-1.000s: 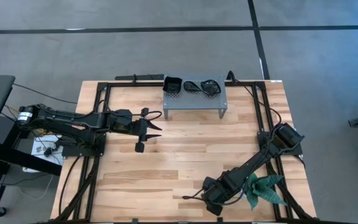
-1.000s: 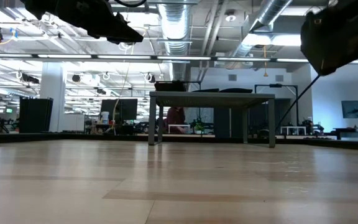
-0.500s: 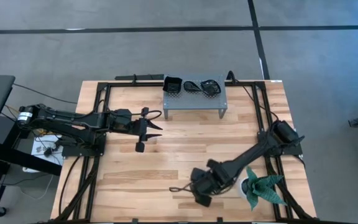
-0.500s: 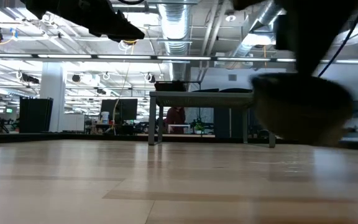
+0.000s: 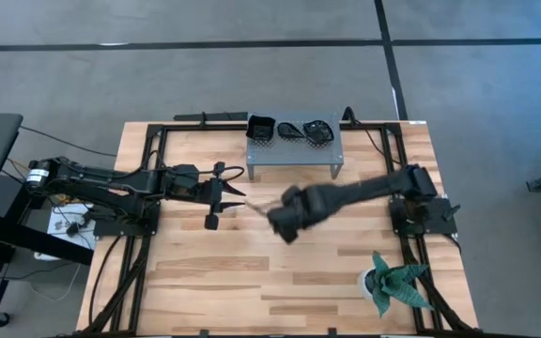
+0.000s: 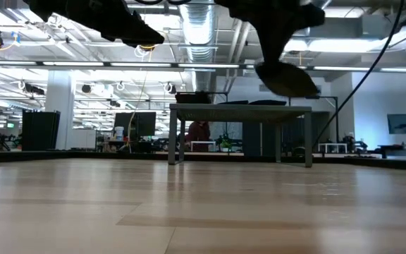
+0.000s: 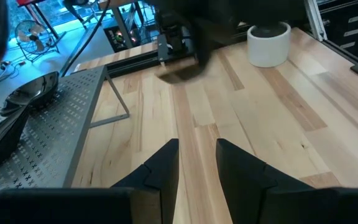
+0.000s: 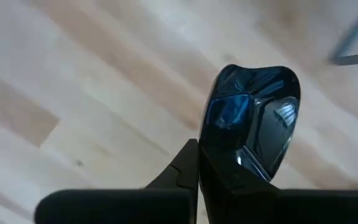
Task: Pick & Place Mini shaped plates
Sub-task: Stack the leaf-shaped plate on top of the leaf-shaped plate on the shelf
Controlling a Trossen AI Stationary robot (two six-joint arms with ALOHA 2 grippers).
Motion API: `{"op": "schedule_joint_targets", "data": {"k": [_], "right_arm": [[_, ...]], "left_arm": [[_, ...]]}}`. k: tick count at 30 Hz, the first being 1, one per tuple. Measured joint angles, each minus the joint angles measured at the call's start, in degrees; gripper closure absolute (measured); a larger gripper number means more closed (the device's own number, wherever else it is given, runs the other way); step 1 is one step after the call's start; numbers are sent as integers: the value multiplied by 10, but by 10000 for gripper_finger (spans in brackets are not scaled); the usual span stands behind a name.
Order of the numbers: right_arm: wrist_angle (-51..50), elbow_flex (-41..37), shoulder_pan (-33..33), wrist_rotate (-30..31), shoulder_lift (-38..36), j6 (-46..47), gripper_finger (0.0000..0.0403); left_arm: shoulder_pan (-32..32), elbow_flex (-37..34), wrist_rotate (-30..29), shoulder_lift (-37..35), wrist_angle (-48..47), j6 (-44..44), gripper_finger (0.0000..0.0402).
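Mini plate in transit toward the shelf

Right gripper point(image 8: 197, 163), fingers clamped on a glossy black teardrop dish point(image 8: 250, 115), hangs above mid-counter point(image 5: 252, 272); next: lower it onto the grey perforated metal shelf point(image 5: 294, 148) beside three dishes. Left gripper point(image 5: 225, 195) waits, fingers parted. Open-plan office behind.

The right arm is swinging away from the table's near right corner, where it was bent low beside the green spiky plant point(image 5: 397, 284), and is now reaching out over the middle of the table toward the grey perforated shelf point(image 5: 294, 146). Its right gripper point(image 8: 199, 163) is carrying a glossy black mini plate point(image 8: 250, 118) pinched by the rim between closed fingers, lifted well above the wood. With the arm gone, the plant and its white pot are showing fully in the high view.
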Motion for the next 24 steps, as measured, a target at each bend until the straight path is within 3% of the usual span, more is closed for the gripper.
{"op": "schedule_joint_targets", "data": {"k": [3, 8, 16, 24], "right_arm": [[-57, 60, -43, 4, 0, -11, 401], [-59, 121, -113, 46, -1, -93, 402], [-62, 129, -222, 77, -1, -226, 402], [-63, 129, -304, 87, 0, -245, 403]], "left_arm": [[0, 0, 0, 0, 0, 0, 293], [0, 0, 0, 0, 0, 0, 293], [0, 0, 0, 0, 0, 0, 293], [0, 0, 0, 0, 0, 0, 293]]}}
